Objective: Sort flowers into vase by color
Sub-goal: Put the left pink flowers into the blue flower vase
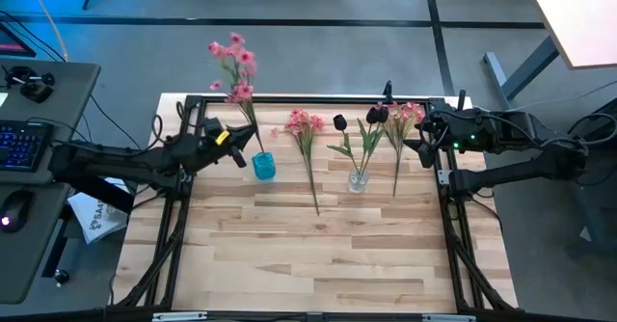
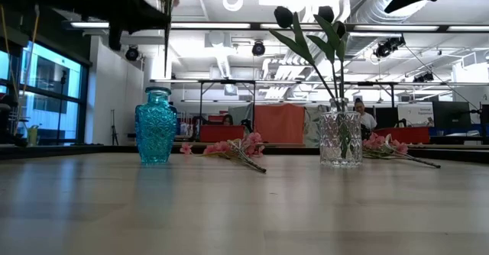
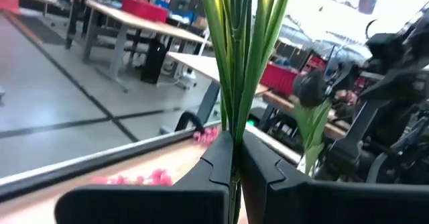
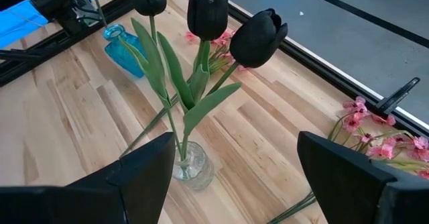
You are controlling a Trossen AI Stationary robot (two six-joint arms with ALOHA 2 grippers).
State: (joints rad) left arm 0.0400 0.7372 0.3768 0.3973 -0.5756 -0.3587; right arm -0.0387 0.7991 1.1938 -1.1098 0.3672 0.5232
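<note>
My left gripper [image 1: 234, 137] [image 3: 236, 140] is shut on a pink flower spray [image 1: 234, 67] held upright over the blue vase [image 1: 263, 165] [image 2: 156, 125]. The spray's stem [image 2: 166, 49] runs down to the vase mouth; whether it is inside does not show. Three near-black tulips [image 4: 209, 13] stand by their stems in the clear glass vase [image 1: 358, 179] [image 4: 192, 165]. My right gripper [image 1: 424, 137] [image 4: 236, 138] is open and raised, right of the clear vase. Two pink sprays [image 1: 307, 134] [image 1: 402, 124] lie flat on the table. My left gripper pinches the pink spray's bundle of green stems [image 3: 234, 120] between its two fingers, well below the blossoms. The fingers come level from the table's left and lie across the stems. The spray stands upright, blossoms above the fingers and its lower stem pointing down at the blue vase.
A black frame [image 1: 318, 98] borders the wooden table [image 1: 318, 254], whose near half is bare wood. A keyboard and mouse sit on a side desk [image 1: 29, 139] to the left. The room behind holds desks and people [image 2: 359, 114].
</note>
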